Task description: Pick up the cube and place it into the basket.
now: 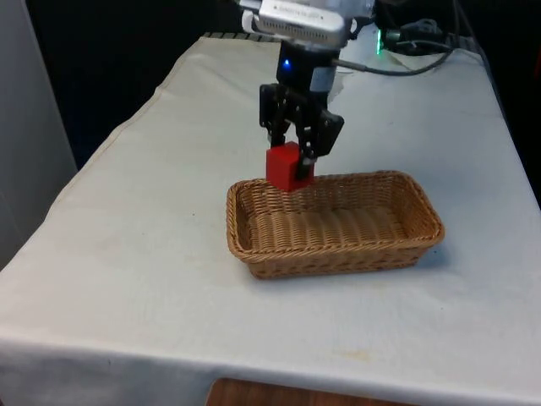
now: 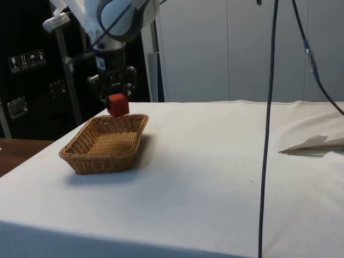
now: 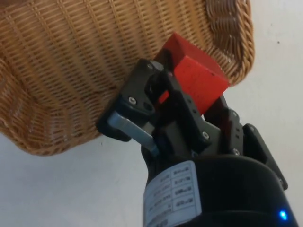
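A red cube (image 1: 288, 167) hangs in the air, held between the black fingers of my gripper (image 1: 292, 155), which is shut on it. It hovers just above the far rim of an oblong wicker basket (image 1: 254, 241), near the corner on the front view's left. From the side the red cube (image 2: 117, 104) sits a little above the basket's rim (image 2: 102, 157), and my gripper (image 2: 114, 97) points straight down. In the wrist view the cube (image 3: 201, 80) is tilted in the jaws over the basket's woven floor (image 3: 71, 61).
The basket holds nothing inside. A black cable (image 2: 267, 129) hangs down in the side view's foreground. Cables and a device with a green light (image 1: 397, 42) lie at the table's far end. A folded paper (image 2: 314, 144) rests on the cloth.
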### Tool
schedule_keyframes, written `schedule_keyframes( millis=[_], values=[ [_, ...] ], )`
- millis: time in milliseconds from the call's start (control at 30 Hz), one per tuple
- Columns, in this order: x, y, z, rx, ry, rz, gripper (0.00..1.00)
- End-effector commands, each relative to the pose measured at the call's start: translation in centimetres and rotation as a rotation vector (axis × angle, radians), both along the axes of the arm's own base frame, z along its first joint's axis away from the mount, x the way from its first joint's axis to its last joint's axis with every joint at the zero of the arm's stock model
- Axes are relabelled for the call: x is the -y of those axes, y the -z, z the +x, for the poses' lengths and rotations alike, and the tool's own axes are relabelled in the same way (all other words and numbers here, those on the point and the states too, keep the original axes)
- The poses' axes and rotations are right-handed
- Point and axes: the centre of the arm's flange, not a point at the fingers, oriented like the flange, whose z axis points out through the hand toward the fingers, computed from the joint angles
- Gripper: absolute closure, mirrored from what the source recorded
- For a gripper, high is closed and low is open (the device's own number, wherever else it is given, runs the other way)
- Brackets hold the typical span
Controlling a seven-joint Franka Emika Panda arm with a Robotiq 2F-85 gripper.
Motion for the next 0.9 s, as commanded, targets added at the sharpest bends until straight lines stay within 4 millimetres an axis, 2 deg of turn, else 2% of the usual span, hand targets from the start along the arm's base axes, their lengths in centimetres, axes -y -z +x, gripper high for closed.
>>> schedule_keyframes(
  millis=[0, 100, 300, 500, 667, 867],
  values=[
    [-0.3, 0.5, 0.2, 0.002, 0.004, 0.006, 0.97],
    [-0.2, 0.6, 0.2, -0.004, 0.001, -0.002, 0.97],
    [-1.0, 3.5, 0.8, -0.01, 0.013, -0.002, 0.97],
    [-1.2, 5.1, 0.8, -0.017, 0.017, -0.005, 0.97],
    [-1.3, 5.8, 0.7, -0.026, 0.016, -0.015, 0.97],
    [-2.4, 6.8, 0.7, -0.026, 0.016, 0.0, 0.97]
  ],
)
